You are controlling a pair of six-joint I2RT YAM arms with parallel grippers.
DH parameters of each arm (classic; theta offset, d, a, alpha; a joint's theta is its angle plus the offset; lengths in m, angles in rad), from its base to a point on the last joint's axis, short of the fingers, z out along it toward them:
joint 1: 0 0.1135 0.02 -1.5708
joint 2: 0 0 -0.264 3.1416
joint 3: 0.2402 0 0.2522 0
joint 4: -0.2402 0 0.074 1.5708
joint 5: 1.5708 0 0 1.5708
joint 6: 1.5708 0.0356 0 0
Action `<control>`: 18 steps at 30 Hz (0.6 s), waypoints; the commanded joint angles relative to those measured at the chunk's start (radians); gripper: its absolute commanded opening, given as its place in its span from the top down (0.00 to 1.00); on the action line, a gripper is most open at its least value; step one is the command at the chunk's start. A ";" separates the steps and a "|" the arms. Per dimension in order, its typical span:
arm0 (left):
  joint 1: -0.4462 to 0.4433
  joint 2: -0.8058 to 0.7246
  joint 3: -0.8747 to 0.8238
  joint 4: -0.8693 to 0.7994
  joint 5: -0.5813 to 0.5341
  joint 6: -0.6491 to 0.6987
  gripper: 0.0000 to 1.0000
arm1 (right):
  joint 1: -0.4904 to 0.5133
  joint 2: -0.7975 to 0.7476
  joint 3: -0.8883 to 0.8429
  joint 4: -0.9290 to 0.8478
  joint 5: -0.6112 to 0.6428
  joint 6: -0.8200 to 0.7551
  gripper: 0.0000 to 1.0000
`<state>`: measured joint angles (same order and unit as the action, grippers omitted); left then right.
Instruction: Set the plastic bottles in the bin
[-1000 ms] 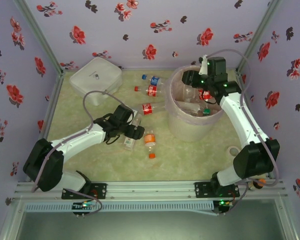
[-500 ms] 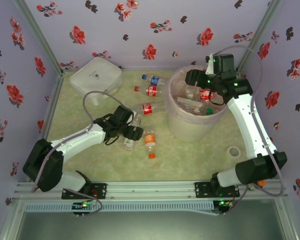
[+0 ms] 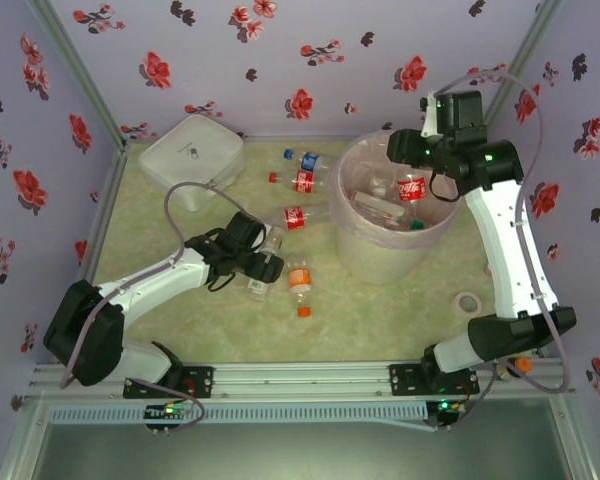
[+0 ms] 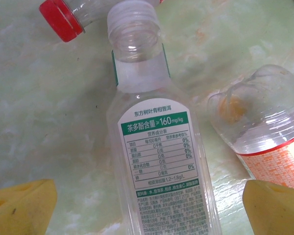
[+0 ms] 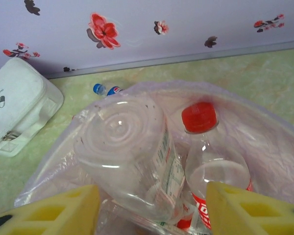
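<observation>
Now L pincer [image 4: 147, 208] gapes astride green-label bottle [image 4: 154, 147]; R pincer [image 5: 152, 205] apart, empty, over bin [image 3: 380, 258].

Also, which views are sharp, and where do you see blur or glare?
Left wrist: capless bottle label sharp and readable, yellow pads at the corners blurred. Right wrist: near bottle soft, slight glare on it. Top external: even light, weak shadows, fine detail lost.

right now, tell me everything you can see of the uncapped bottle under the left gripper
The uncapped bottle is clear, empty-looking plastic with a threaded open mouth and a white-and-green label. It lies flat on the green table, mouth pointing away from the wrist, inside the open left gripper, untouched by its fingers. An orange-labelled bottle lies beside it.
</observation>
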<state>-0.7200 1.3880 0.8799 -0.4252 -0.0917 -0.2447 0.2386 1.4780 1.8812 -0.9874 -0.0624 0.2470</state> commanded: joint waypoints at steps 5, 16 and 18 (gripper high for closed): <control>-0.016 -0.017 0.024 -0.027 -0.025 0.012 0.03 | 0.010 0.107 0.099 0.059 -0.042 -0.019 0.18; -0.028 -0.030 0.013 -0.037 -0.042 -0.005 0.03 | 0.013 0.112 -0.048 0.076 -0.056 -0.039 0.35; -0.027 -0.027 0.019 -0.034 -0.043 -0.002 0.03 | 0.013 0.090 -0.038 0.079 -0.050 -0.041 0.43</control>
<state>-0.7418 1.3823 0.8799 -0.4431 -0.1123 -0.2459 0.2543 1.6009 1.8633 -0.8455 -0.1276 0.2321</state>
